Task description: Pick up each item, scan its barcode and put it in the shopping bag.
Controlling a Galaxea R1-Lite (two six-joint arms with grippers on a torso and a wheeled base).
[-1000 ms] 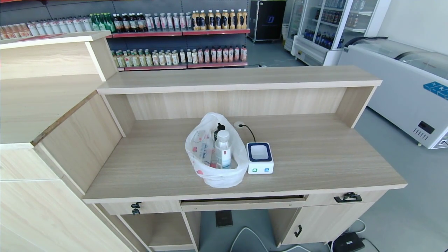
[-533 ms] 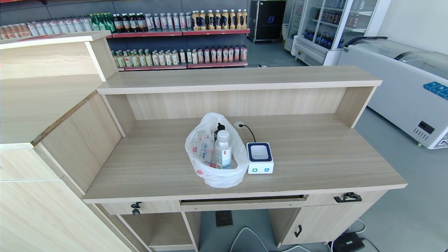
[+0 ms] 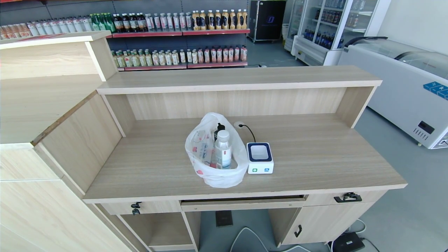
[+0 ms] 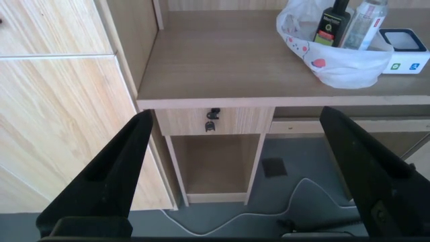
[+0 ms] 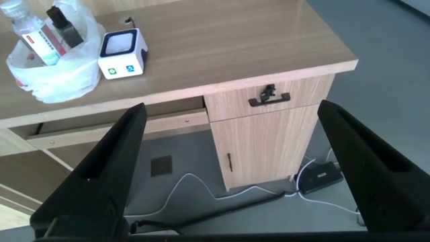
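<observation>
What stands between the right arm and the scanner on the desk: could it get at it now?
Probably yes. The right gripper hangs open above and in front of the desk; the scanner sits near the front edge, bare desk on its right, the shopping bag on its left.

No print legible, scanner (image 3: 259, 157) front with one green and one blue square icon, clear bottle (image 3: 223, 150) with white label and red mark, dark bottle (image 4: 330, 27) with green label, freezer (image 3: 402, 87) with blue diamond stickers, black case (image 3: 267, 19) with blue emblem
</observation>
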